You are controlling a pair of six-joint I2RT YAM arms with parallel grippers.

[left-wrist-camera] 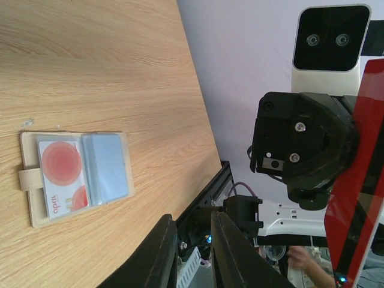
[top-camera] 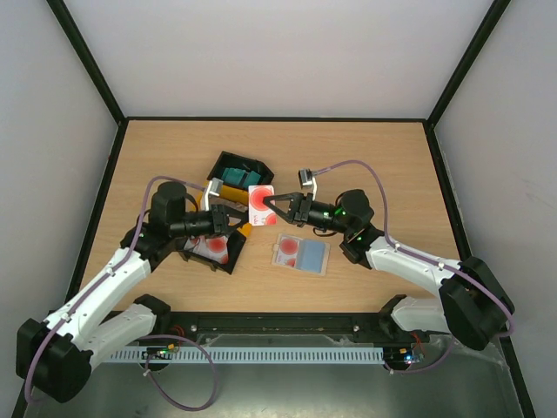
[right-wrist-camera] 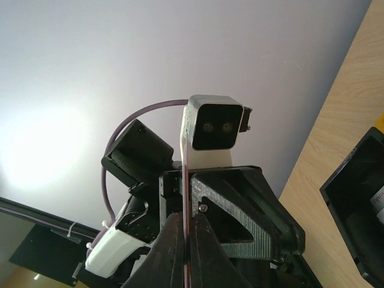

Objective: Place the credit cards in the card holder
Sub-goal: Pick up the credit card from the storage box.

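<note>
My right gripper (top-camera: pixel 272 205) is shut on a white credit card with a red mark (top-camera: pixel 260 200) and holds it upright above the table. In the right wrist view the card (right-wrist-camera: pixel 187 180) shows edge-on, pinched between the shut fingers (right-wrist-camera: pixel 171 246). My left gripper (top-camera: pixel 238 219) faces it from the left with its jaws slightly apart (left-wrist-camera: pixel 193 221) and nothing between them. The card's red face (left-wrist-camera: pixel 357 180) is at the right of the left wrist view. The beige card holder (top-camera: pixel 328 258) lies open on the table. It holds a red-marked card (left-wrist-camera: pixel 60 171) and pale blue plastic sleeves.
A black bin (top-camera: pixel 219 160) with teal cards stands behind the grippers. Another black bin (top-camera: pixel 233 262) with red and white cards sits under the left arm. Black frame rails run along the table's edges.
</note>
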